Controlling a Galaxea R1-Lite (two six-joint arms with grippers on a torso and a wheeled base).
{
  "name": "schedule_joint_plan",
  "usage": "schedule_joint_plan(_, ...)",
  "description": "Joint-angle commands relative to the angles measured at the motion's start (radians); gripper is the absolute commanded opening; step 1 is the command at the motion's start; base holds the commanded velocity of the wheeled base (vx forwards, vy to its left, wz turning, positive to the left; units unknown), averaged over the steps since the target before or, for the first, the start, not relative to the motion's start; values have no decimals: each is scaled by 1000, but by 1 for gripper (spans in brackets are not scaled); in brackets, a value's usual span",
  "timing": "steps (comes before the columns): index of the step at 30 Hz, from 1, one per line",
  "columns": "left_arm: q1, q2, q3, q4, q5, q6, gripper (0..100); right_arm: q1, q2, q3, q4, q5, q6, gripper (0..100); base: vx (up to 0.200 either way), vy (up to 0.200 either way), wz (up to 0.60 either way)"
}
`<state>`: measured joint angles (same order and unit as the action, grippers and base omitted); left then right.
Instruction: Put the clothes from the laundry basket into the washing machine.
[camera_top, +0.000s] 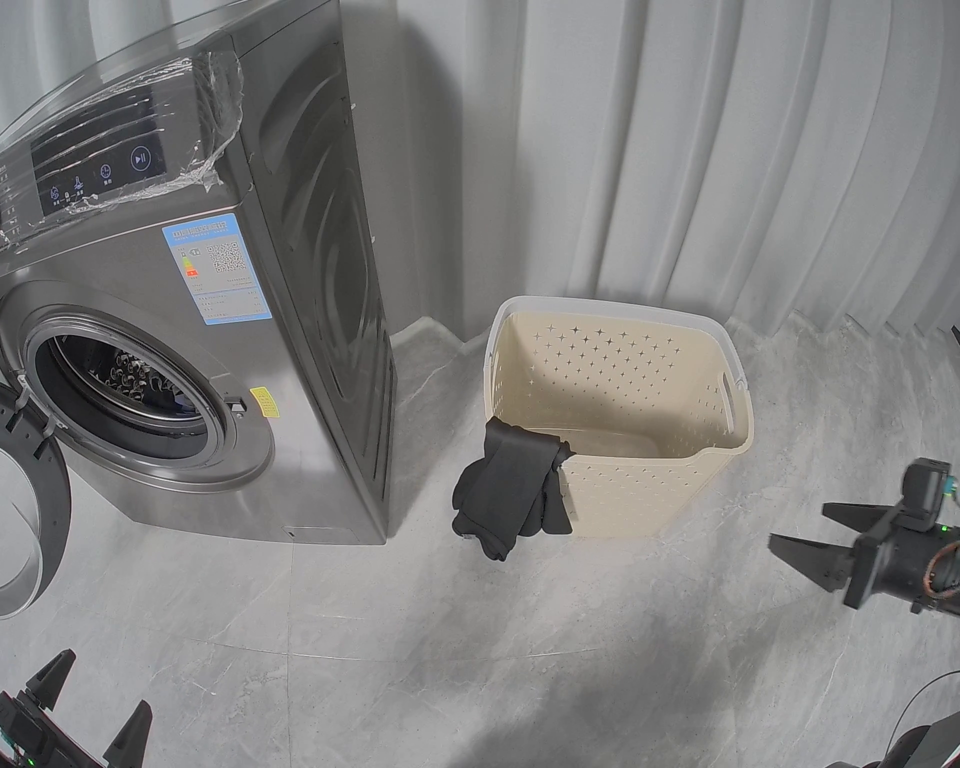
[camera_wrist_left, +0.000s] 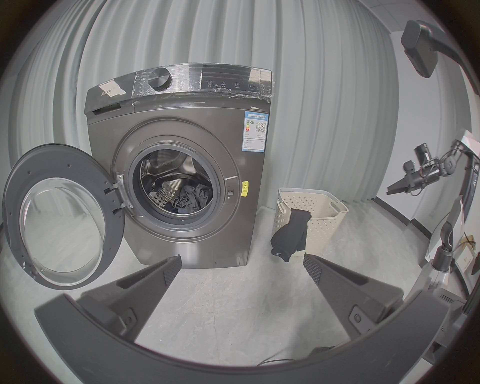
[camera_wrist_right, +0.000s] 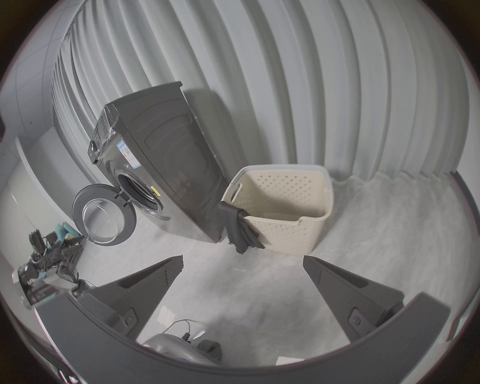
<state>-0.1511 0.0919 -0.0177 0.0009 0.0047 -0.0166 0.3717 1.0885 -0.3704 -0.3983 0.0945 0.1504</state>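
Note:
A cream laundry basket (camera_top: 640, 470) (camera_wrist_left: 325, 220) (camera_wrist_right: 300, 235) stands on the floor right of the grey washing machine (camera_top: 300, 300) (camera_wrist_left: 200, 240) (camera_wrist_right: 170, 150). A dark garment (camera_top: 505, 485) (camera_wrist_left: 290, 235) (camera_wrist_right: 237, 227) hangs over the basket's front-left rim, down its outside. The machine's round door (camera_top: 30, 520) (camera_wrist_left: 55, 220) (camera_wrist_right: 105, 215) is swung wide, and dark clothes (camera_wrist_left: 192, 195) lie in the drum. My left gripper (camera_top: 85, 705) (camera_wrist_left: 240, 280) is open, low and in front of the machine. My right gripper (camera_top: 825, 540) (camera_wrist_right: 242, 280) is open, to the right of the basket, with nothing held.
White curtains (camera_top: 700, 150) hang behind the basket and machine. Grey tiled floor (camera_top: 500, 640) lies open between the grippers, basket and machine. The open door juts out at the machine's left front.

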Motion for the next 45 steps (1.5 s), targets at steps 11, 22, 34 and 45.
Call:
schedule_joint_plan(11, -1, 3, 18, -1, 1, -14, 100, 227, 752, -180, -435, -81, 127, 100, 0, 200, 0)
schedule_joint_plan(22, -1, 3, 18, -1, 1, -11, 100, 210, 847, -217, -521, -102, 109, 100, 0, 36, 0)
schedule_joint_plan(34, -1, 3, 18, -1, -3, -9, 100, 197, 850, -222, -527, -108, 95, 100, 0, -50, 0)
schedule_joint_plan(45, -1, 3, 18, -1, -5, -5, 100, 164, 912, -277, -530, -108, 69, 100, 0, -55, 0)
